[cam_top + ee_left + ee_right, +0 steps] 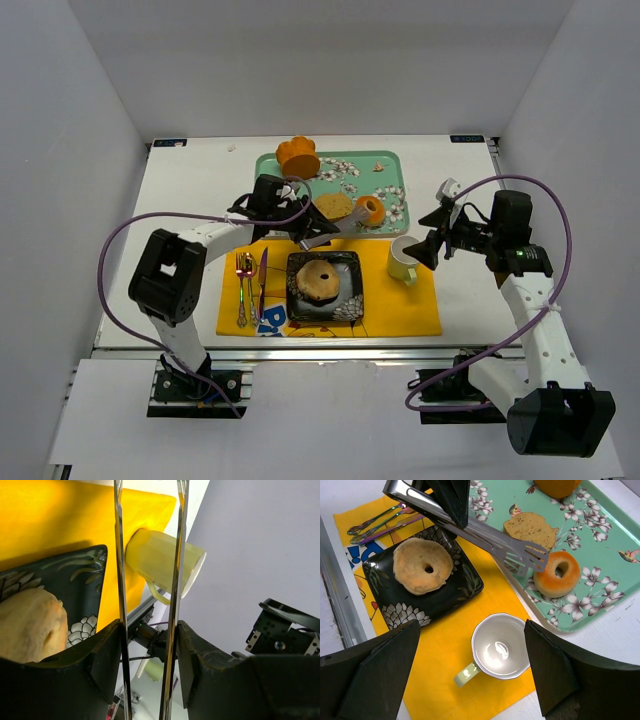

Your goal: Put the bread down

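A round bagel-like bread lies on the black patterned plate on the yellow placemat; it also shows in the right wrist view and the left wrist view. My left gripper is shut on metal tongs. The tongs' tips are empty and hover over the teal tray's near edge, beside a glazed ring bread and a bread slice. My right gripper is open and empty above the pale green mug.
The teal floral tray also holds an orange piece at its far left. A fork and knife lie on the placemat left of the plate. The mug stands right of the plate. White walls enclose the table.
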